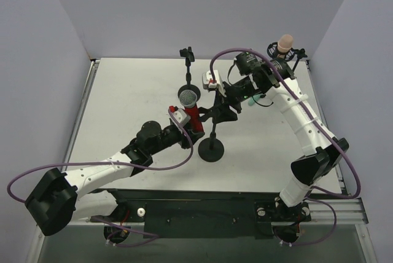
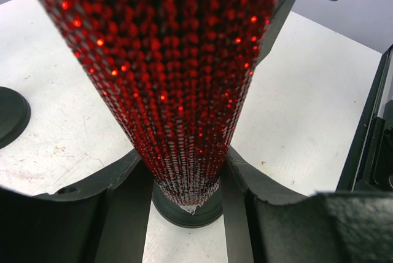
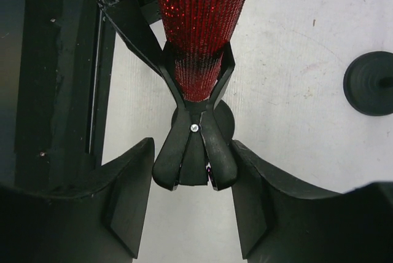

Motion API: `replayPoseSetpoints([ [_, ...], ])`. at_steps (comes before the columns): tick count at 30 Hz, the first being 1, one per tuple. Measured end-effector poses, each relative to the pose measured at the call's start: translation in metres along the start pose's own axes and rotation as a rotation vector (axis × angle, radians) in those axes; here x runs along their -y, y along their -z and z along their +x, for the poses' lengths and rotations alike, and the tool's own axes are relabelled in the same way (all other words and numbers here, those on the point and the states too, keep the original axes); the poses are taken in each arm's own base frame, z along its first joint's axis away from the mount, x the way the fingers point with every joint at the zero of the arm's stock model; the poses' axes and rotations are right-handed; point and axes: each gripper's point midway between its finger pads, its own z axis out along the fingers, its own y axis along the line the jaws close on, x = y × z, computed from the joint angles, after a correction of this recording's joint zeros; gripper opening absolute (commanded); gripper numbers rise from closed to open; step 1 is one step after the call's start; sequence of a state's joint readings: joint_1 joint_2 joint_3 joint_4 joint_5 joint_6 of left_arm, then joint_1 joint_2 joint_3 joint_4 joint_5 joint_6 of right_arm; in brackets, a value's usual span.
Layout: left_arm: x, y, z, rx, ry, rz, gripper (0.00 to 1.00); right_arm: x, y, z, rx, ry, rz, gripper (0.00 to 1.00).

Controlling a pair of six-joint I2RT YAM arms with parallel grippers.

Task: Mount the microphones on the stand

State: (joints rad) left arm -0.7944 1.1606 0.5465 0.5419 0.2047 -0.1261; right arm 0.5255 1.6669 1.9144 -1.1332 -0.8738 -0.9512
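The glittery red microphone (image 1: 193, 117) stands upright beside the stand (image 1: 212, 150), its silver mesh head (image 1: 188, 97) on top. My left gripper (image 1: 186, 126) is shut on its lower body; in the left wrist view the red microphone (image 2: 178, 78) fills the gap between the fingers (image 2: 123, 183). A black spring clip (image 3: 195, 146) of the stand bites the red microphone (image 3: 199, 23). My right gripper (image 3: 193, 152) is open, its fingers standing either side of the clip's handles. The peach-pink microphone (image 1: 284, 44) sits in a mount at the back right. A sliver of mint green (image 1: 261, 99) shows under my right arm.
A small black stand (image 1: 187, 54) is at the table's back edge. A round black base (image 3: 370, 83) lies beneath the clip, and another dark disc (image 2: 9, 115) is at the left. Grey walls enclose the white table (image 1: 123, 103) on three sides.
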Motion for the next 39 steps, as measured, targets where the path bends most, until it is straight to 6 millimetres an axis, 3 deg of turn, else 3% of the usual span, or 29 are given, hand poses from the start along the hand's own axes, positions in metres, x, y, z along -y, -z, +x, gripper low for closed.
replayPoseSetpoints([
  [3,0.002,0.000,0.000,-0.001,-0.001,0.010,0.00,0.000,-0.003,0.001,0.000,-0.010,-0.011,0.18],
  [7,0.001,0.000,-0.001,0.001,-0.002,0.007,0.00,0.001,-0.003,-0.001,0.014,-0.009,-0.012,0.05],
  [11,0.000,0.000,-0.001,0.003,-0.003,0.004,0.00,0.000,-0.003,-0.001,0.012,-0.012,-0.018,0.00],
  [21,0.000,-0.005,-0.003,-0.006,-0.003,0.030,0.00,0.000,-0.004,0.000,0.013,-0.019,-0.018,0.00],
  [26,0.000,-0.011,-0.004,-0.013,-0.002,0.045,0.00,0.004,-0.001,0.002,0.009,-0.045,-0.005,0.27],
  [27,0.000,-0.012,-0.005,-0.013,-0.002,0.044,0.00,0.004,-0.001,0.002,0.008,-0.049,-0.003,0.28],
  [29,-0.001,-0.012,-0.005,-0.014,-0.002,0.044,0.00,0.005,-0.001,0.003,0.008,-0.053,-0.001,0.22],
  [30,-0.001,-0.012,-0.005,-0.014,-0.002,0.044,0.00,0.005,-0.001,0.003,0.008,-0.054,-0.001,0.09],
  [32,0.000,-0.012,-0.005,-0.014,-0.002,0.044,0.00,0.005,-0.001,0.003,0.007,-0.055,-0.001,0.00],
  [37,0.000,-0.012,-0.005,-0.016,-0.002,0.055,0.00,0.004,0.000,0.003,0.001,-0.045,-0.008,0.00],
  [38,0.001,-0.012,-0.004,-0.017,-0.001,0.061,0.00,0.004,0.000,0.003,-0.001,-0.042,-0.012,0.04],
  [39,0.001,-0.012,-0.004,-0.019,0.000,0.068,0.00,0.004,-0.001,0.003,-0.002,-0.041,-0.015,0.16],
])
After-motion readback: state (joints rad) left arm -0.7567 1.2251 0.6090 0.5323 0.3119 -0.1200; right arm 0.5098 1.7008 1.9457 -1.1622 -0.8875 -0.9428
